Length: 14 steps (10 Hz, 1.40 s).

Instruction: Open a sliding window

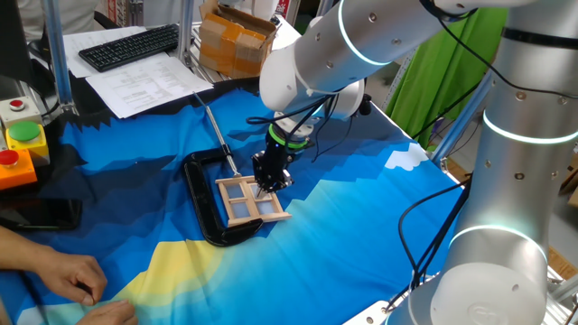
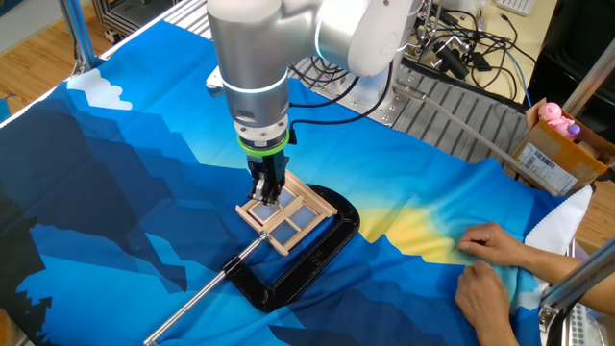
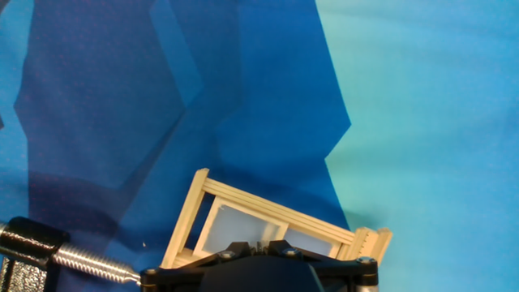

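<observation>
The sliding window [image 1: 248, 202] is a small light wood frame with bluish panes. It lies flat on the blue cloth, held in the black C-clamp [image 1: 200, 206]. My gripper [image 1: 269, 184] points straight down onto the window's right part, its fingers close together and its tips at the wood. In the other fixed view the gripper [image 2: 268, 195] stands on the window [image 2: 288, 219] at its far-left part. In the hand view the fingers [image 3: 243, 247] meet over the window's [image 3: 268, 207] middle bar. The contact itself is hidden.
The clamp's metal screw rod [image 1: 217, 135] runs away toward the back. A person's hands [image 1: 68, 280] rest on the cloth at the front left. A button box [image 1: 18, 149], a keyboard [image 1: 126, 45] and a cardboard box [image 1: 237, 38] stand at the table's back and left.
</observation>
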{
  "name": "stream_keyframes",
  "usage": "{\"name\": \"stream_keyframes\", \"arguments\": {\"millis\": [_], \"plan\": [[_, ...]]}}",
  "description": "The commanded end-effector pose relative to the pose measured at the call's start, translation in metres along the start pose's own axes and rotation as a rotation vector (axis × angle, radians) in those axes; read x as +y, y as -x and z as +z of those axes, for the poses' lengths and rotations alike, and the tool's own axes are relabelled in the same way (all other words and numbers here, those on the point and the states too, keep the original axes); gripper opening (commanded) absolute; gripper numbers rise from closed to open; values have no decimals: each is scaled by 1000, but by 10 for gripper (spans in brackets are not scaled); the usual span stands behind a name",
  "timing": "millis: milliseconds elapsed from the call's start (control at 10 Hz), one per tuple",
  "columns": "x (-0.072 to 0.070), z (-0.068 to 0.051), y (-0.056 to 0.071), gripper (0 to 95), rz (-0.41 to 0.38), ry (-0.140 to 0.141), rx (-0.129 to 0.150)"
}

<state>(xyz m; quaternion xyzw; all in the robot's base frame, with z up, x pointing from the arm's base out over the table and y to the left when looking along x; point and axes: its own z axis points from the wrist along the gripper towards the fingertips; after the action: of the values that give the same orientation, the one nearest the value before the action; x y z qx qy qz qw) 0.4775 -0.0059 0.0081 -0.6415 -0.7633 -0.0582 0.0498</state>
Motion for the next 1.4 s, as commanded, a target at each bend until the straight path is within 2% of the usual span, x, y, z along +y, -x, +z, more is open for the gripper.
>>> {"name": "stream_keyframes", "arguments": {"millis": [100,1400], "plan": [[-1,0,0,0,1,-1,1],[-6,1,-4,0,8,-24,-4]]}}
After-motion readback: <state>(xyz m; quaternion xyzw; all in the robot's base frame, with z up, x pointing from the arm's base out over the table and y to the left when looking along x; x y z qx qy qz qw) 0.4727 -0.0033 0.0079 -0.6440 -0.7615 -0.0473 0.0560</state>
